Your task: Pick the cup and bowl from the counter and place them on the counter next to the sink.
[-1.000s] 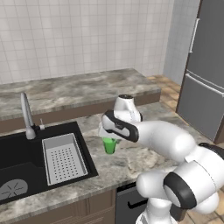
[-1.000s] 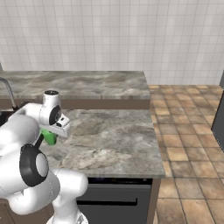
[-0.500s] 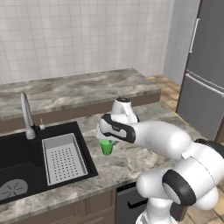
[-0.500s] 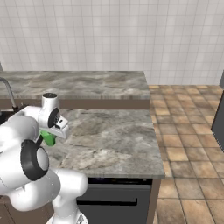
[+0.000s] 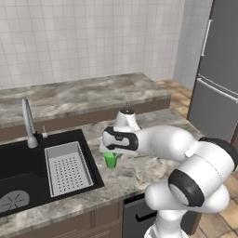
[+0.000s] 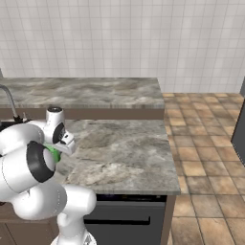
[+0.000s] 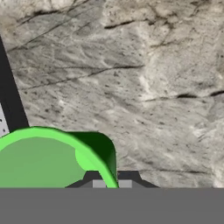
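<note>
Pinching the rim of the green cup (image 5: 111, 159) with closed jaws, the gripper (image 5: 111, 151) holds it upright just beside the sink (image 5: 28, 176), low over the counter (image 5: 135, 172) for set-down.

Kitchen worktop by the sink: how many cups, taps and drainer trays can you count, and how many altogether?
Green cup: 1
Silver tap: 1
Grey drainer tray: 1
Total: 3
</note>
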You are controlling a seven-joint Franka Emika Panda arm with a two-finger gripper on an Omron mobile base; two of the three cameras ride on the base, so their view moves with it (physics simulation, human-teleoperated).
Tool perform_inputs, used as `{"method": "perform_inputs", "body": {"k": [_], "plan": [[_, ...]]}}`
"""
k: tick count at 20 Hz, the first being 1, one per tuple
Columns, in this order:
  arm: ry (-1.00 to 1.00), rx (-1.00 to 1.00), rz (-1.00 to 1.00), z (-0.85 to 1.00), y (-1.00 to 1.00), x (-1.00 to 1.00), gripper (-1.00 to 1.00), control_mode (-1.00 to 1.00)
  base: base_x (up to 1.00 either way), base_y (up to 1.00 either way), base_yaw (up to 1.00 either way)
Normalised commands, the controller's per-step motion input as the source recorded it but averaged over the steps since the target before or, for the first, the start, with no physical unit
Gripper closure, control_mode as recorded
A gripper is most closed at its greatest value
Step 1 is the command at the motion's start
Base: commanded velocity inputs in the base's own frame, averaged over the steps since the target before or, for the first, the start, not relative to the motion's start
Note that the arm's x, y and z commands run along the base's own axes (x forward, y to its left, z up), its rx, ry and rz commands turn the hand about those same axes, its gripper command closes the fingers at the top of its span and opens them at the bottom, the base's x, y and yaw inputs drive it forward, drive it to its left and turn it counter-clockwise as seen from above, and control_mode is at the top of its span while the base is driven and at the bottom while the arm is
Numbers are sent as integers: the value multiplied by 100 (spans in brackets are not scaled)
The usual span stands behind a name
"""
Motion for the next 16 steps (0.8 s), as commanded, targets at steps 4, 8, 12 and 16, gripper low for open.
{"method": "perform_inputs", "body": {"k": [4, 8, 12, 16], "plan": [[0, 0, 0, -34, 0, 0, 100, -100, 0, 0, 0], [0, 0, 0, -22, 1, 0, 100, -100, 0, 0, 0], [0, 0, 0, -16, 0, 0, 100, -100, 0, 0, 0], [0, 0, 0, 0, 0, 0, -100, -100, 0, 0, 0]]}}
